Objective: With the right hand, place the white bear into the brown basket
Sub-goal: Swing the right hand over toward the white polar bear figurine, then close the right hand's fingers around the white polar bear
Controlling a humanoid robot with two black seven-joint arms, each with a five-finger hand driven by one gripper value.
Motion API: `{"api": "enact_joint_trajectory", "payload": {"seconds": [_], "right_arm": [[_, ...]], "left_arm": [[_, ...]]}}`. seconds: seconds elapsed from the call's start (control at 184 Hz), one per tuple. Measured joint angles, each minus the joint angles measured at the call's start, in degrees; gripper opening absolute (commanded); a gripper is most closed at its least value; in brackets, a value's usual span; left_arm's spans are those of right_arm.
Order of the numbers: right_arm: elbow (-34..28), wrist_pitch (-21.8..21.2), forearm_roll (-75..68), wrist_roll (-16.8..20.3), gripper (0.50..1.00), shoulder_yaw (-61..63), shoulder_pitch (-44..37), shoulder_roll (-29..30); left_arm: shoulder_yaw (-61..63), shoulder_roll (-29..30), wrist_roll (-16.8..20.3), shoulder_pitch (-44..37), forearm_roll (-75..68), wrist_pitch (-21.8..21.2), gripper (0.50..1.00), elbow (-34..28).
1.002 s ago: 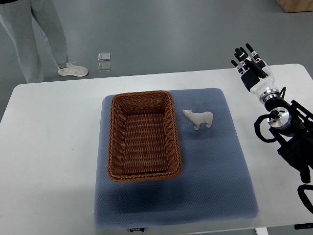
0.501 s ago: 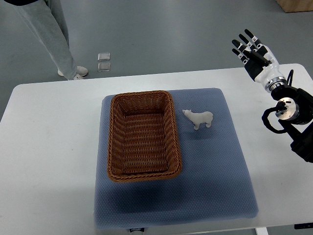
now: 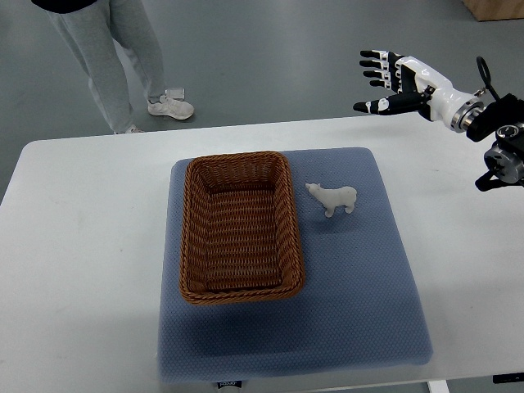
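A small white bear (image 3: 334, 197) stands upright on the blue mat (image 3: 360, 286), just right of the brown wicker basket (image 3: 240, 227). Nothing lies inside the basket. My right hand (image 3: 385, 82) hovers high over the table's far edge, up and to the right of the bear, well apart from it. Its fingers are spread and point left, holding nothing. The left arm does not show.
The mat lies on a white table (image 3: 82, 246). A person's legs (image 3: 106, 57) in grey trousers and white shoes stand on the floor beyond the table's far left. A small clear object (image 3: 174, 93) lies on the floor by the shoes.
My right hand has risen and swung left, turning from fingers pointing away to fingers pointing left. The person has stepped to the right. The bear and basket have not moved.
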State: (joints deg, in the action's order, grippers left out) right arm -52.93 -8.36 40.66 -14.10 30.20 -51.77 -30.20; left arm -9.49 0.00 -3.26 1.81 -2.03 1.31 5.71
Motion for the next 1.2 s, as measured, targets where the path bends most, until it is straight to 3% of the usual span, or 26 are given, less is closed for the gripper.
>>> {"api": "enact_joint_trajectory", "payload": {"seconds": [0.436, 0.692, 1.008, 1.199], "right_arm": [[-11.59, -5.27, 20.86, 5.36, 0.921, -22.21, -13.21, -4.82], [-12.02, -7.37, 26.14, 9.06, 0.917, -28.68, -16.14, -3.9], [-12.03, -7.32, 26.92, 18.03, 0.911, -28.96, -15.24, 0.55], [-11.55, -6.69, 26.94, 19.49, 0.907, -28.94, -14.63, 2.33]], "left_arm": [[0.0, 0.0, 0.0, 0.01, 0.0, 0.0, 1.0, -0.03], [0.0, 0.0, 0.0, 0.0, 0.01, 0.0, 1.0, -0.02], [0.0, 0.0, 0.0, 0.01, 0.01, 0.0, 1.0, -0.01], [0.0, 0.0, 0.0, 0.0, 0.01, 0.01, 1.0, 0.01]]}}
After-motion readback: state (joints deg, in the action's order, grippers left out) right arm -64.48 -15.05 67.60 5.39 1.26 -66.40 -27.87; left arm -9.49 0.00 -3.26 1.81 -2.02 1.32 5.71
